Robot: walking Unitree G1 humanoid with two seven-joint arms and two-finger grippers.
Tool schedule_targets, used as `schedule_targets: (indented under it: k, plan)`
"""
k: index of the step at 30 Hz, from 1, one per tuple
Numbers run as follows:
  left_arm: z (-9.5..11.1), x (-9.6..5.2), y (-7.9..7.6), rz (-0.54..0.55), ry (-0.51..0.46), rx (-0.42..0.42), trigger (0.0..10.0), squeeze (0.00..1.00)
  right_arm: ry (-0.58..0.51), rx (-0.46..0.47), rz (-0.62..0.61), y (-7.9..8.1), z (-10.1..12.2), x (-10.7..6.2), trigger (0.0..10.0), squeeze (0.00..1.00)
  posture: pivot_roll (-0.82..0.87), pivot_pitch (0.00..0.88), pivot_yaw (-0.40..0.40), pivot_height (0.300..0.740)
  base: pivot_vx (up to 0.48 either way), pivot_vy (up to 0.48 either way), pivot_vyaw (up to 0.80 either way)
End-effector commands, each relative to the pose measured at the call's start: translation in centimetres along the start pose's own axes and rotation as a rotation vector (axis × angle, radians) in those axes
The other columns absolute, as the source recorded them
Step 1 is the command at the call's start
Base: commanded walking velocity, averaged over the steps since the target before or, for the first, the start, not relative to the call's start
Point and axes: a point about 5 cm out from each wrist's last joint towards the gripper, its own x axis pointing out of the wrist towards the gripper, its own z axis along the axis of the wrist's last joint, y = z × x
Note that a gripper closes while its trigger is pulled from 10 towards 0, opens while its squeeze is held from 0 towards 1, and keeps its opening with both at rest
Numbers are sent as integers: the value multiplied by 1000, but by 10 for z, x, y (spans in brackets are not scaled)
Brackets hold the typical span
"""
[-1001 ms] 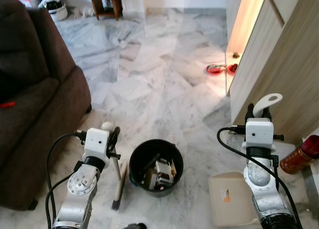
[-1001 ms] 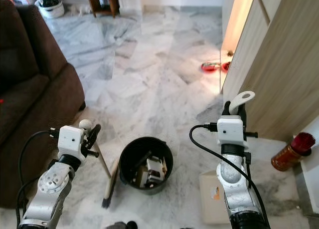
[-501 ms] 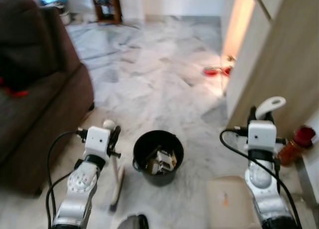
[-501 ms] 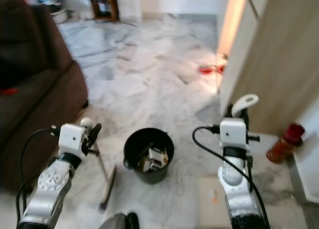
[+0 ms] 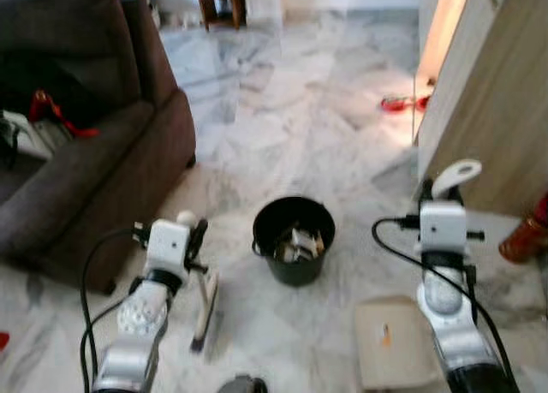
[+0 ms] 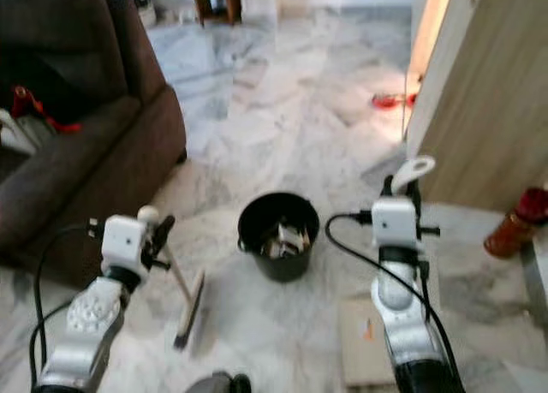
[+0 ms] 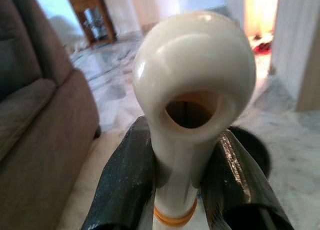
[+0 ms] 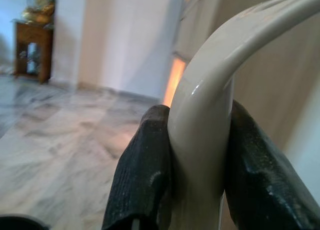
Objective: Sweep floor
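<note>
The broom handle (image 7: 192, 109) is clamped near its knob by the left gripper (image 5: 193, 241), its brush below resting on the floor; the dustpan handle (image 8: 215, 115) is pinched by the right gripper (image 5: 441, 192). Both are probably light, stiff, smooth plastic
</note>
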Motion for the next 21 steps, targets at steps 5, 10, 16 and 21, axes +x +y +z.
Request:
schedule_targets:
  k: [5, 10, 16, 21]
  plan:
    - [10, 6, 4, 10, -59, 8, 10000, 0, 1, 70, -29, -1, 3, 3, 10000, 0, 54, 39, 74, 740, 0, 0, 0]
    - [10, 9, 3, 5, -64, 0, 10000, 0, 40, 104, -51, -3, -2, 3, 10000, 0, 53, 20, 77, 740, 0, 0, -728]
    - [11, 12, 2, -7, -71, -2, 10000, 0, 45, 94, -48, -4, -4, 3, 10000, 0, 49, 2, 82, 740, 0, 0, -800]
    - [12, 13, 0, -20, -77, -2, 10000, 0, 50, 96, -47, -4, -5, 4, 10000, 0, 46, 0, 84, 740, 0, 0, -800]
